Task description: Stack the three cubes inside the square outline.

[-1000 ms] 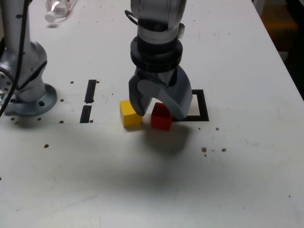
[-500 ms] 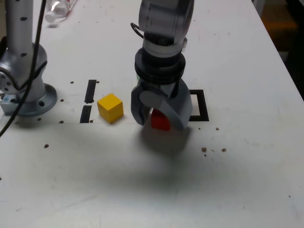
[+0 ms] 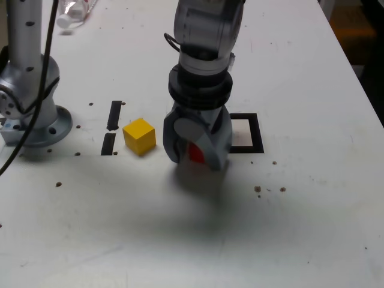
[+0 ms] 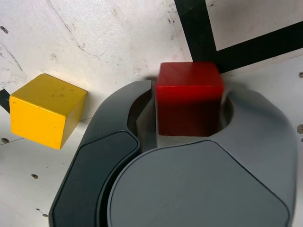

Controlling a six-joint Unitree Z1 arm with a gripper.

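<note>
Two cubes are on show of the three the job calls for; a green one appears in neither view. The red cube (image 4: pixel 189 97) sits between the jaws of the pincer (image 3: pixel 197 153), which are drawn in against its two opposite sides, the block seemingly resting on the white counter (image 3: pixel 312 210) rather than lifted clear. That tight, low hold looks like the start of a pick, the jaws squared to flat faces so the block will not twist when raised.

The square outline (image 3: pixel 255 133), a thick black frame with a white centre, lies just beside the red cube, toward the exterior view's right; in the wrist view one corner of the frame sits just beyond the block. Its white centre shows nothing inside, though the arm hides part of the frame, so stacking has probably not begun and this cube would likely form the base.

The yellow cube (image 3: pixel 139 135) stands apart on the counter toward the exterior view's left, turned at a slight angle, near two short black bars (image 3: pixel 112 127) that are no part of the target. Beyond them the arm's grey base (image 3: pixel 33 102) is bolted to the counter, and a clear plastic bottle (image 3: pixel 75 11) lies at the far edge. Dark specks dot the surface.
</note>
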